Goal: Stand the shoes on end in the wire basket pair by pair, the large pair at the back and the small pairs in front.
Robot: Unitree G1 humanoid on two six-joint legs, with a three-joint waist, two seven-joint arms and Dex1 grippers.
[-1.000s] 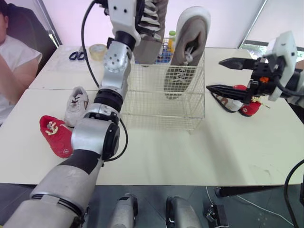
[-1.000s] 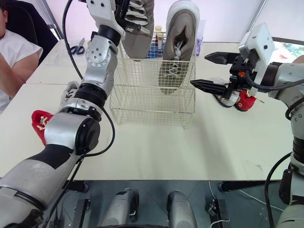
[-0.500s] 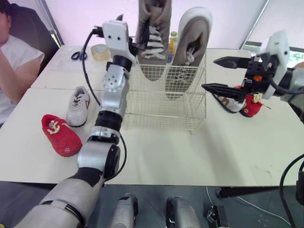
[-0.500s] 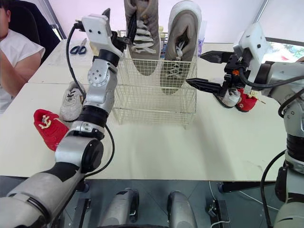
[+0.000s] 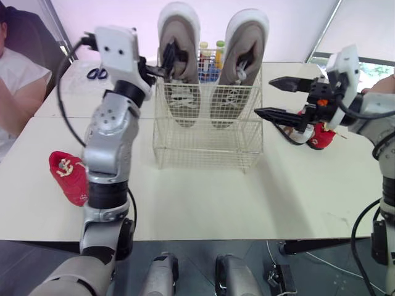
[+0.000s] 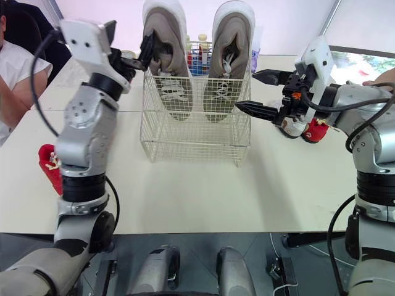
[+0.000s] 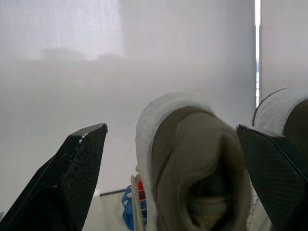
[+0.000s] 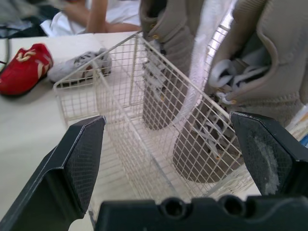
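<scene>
Taupe fabric with thick white soles: the pair of large sneakers stood toe-down, side by side, along the back of the white wire basket point(image 5: 207, 148), one point(image 5: 179, 68) on the robot's left and the other point(image 5: 242, 68) on its right, heels rising well above the rim. The basket sat on the cream table point(image 5: 247, 203).

The left gripper point(image 5: 159, 65) hovered at the heel of the left-hand sneaker, its black fingers point(image 7: 72, 183) spread to either side of the heel, with a gap showing on one side at least.

The right gripper point(image 5: 281, 98) hung just beside the basket's right wall, released and wide, holding nothing.

Behind that gripper lay a small red shoe point(image 5: 322, 140) and a small white shoe point(image 5: 300, 135), both partly hidden. A second small red shoe point(image 5: 68, 177) lay on the table's left side, with a small grey-and-white shoe point(image 8: 82, 70) near it.
</scene>
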